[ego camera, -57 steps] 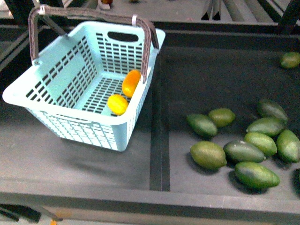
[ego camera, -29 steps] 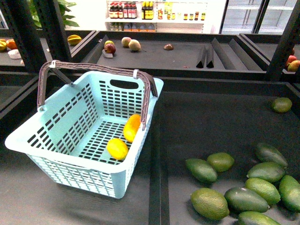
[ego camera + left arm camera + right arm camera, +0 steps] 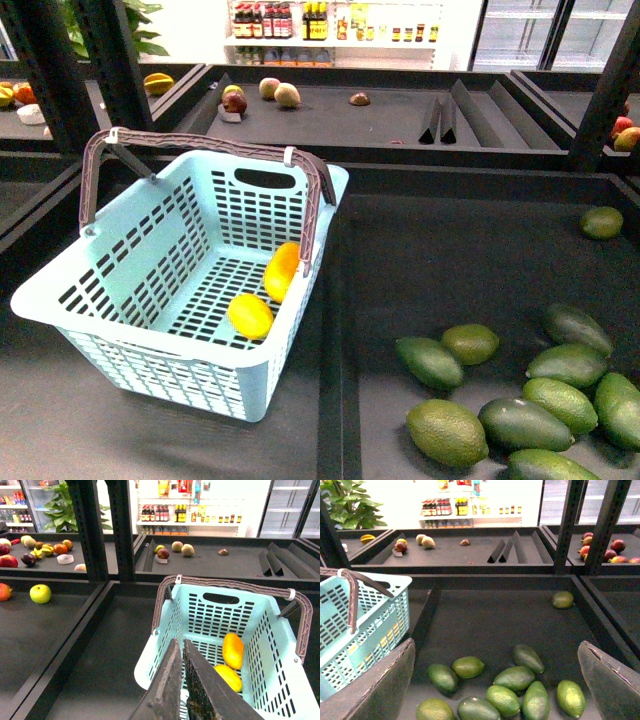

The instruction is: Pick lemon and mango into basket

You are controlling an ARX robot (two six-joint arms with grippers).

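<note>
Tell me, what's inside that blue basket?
Inside the basket lie two fruits on its slotted floor: the lemon nearer the front, and the longer mango just behind it. The near wall hides a strip of the floor.

Lemon (image 3: 228,677) & mango (image 3: 233,650) in basket (image 3: 274,680), tool (image 3: 180,652) closed.
</note>
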